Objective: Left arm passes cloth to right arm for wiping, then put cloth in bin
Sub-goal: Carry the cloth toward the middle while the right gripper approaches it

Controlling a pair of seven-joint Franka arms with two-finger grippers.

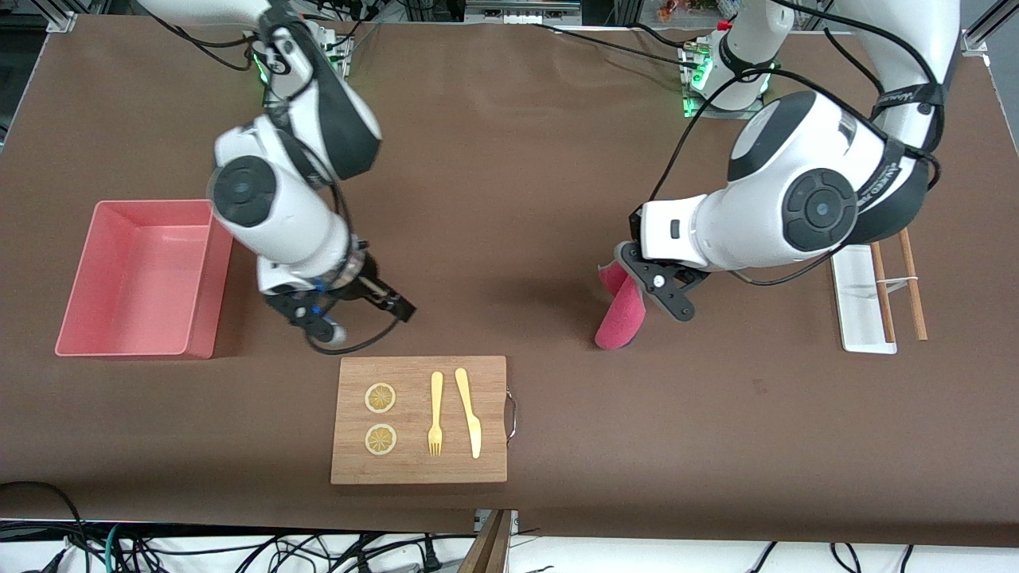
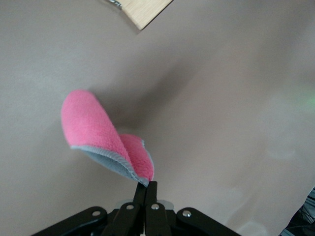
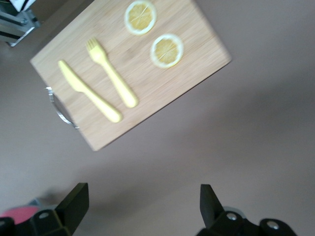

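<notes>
Cloth (image 1: 621, 318): small, soft, crimson-pink on one face and grey on the other. It hangs folded from the left end effector (image 1: 637, 280), which is clamped together on one edge of it. The left wrist view shows the two fingers pressed on the fabric, with the pink lobes drooping free of them. The cloth sits above the bare surface (image 1: 517, 199), toward the left arm's end of it; whether its lower tip brushes the covering I cannot tell.

Right end effector (image 1: 362, 310): fingers wide apart, holding nothing. It hovers over the surface just above the top edge of the wooden board (image 1: 419, 420), well apart from the cloth.

Bin (image 1: 139, 278): pink open-top tub at the right arm's end of the surface, nothing visible inside.

Wooden board: nearer the front camera than both end effectors. It carries two lemon slices (image 1: 380, 398), a yellow fork (image 1: 435, 414) and a yellow knife (image 1: 468, 410).

White tray (image 1: 860, 298): at the left arm's end, with two wooden sticks (image 1: 899, 282) lying along it and beside it.

Status, as I judge it: the pick-up looks done, with the cloth lifted in the left arm's grip. The handover is not yet made, since a wide gap separates the two end effectors. Still to come are the pass to the right arm, the wiping, and the drop into the bin.
</notes>
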